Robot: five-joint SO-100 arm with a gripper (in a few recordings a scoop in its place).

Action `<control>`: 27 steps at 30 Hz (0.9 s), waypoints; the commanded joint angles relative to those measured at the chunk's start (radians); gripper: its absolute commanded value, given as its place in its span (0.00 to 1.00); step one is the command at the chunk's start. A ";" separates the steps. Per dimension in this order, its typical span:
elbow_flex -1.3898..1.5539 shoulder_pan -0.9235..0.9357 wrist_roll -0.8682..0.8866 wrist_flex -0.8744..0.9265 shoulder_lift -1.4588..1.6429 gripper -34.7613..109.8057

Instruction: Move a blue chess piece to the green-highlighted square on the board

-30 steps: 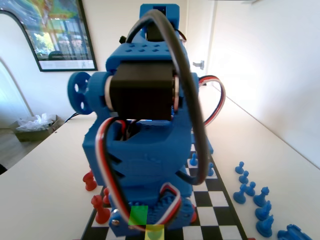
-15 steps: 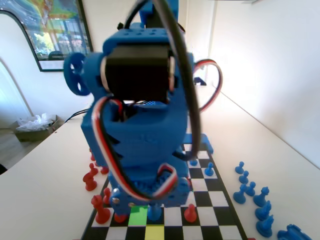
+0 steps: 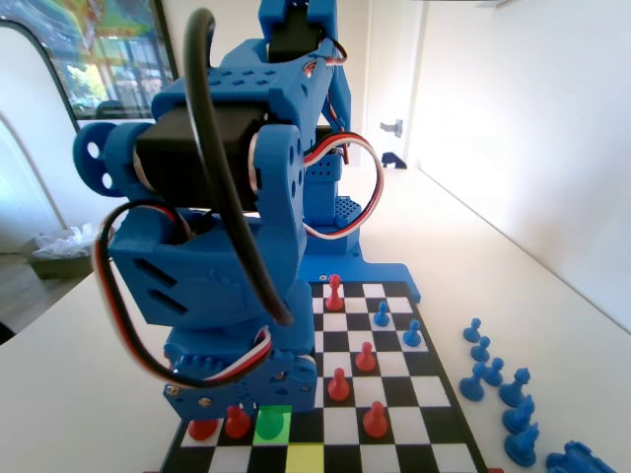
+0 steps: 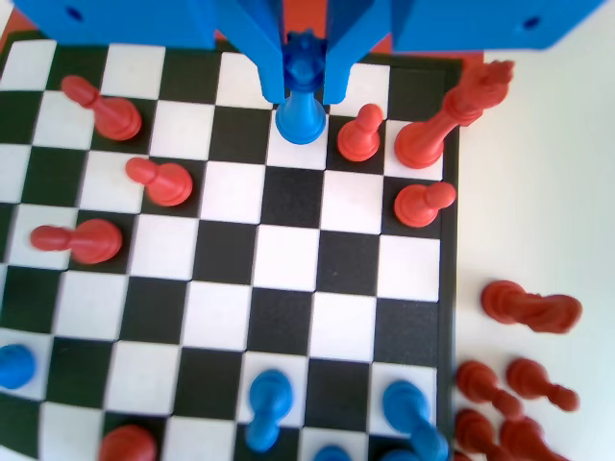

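In the wrist view I am gripping the blue chess piece [image 4: 302,96] just under its toothed crown, my gripper [image 4: 304,84] closed snugly on its neck with a jaw pressing each side. The piece is hanging nearly upright, its long axis running from 12 o'clock down to 6 o'clock in that picture, its round base sitting over a white square near the far edge of the board [image 4: 448,240]. I cannot tell whether the base is touching the square or hovering just above it. A red pawn [image 4: 360,133] is standing just beside it at 3 o'clock, and a taller red piece [image 4: 444,120] is leaning beyond that.

In the fixed view the green-highlighted square [image 3: 273,423] is glowing at 6 o'clock from my wrist, right below the low blue housing, with a red piece [image 3: 238,422] just to its 9 o'clock side. I am judging that the piece is at or directly above the target, so what matters is coming straight down and letting go without brushing the red neighbours.
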 commanded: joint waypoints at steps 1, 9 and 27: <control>0.002 0.015 -0.020 -0.011 0.087 0.25; 0.031 0.023 -0.034 -0.046 0.078 0.25; 0.041 0.008 -0.023 -0.058 0.077 0.31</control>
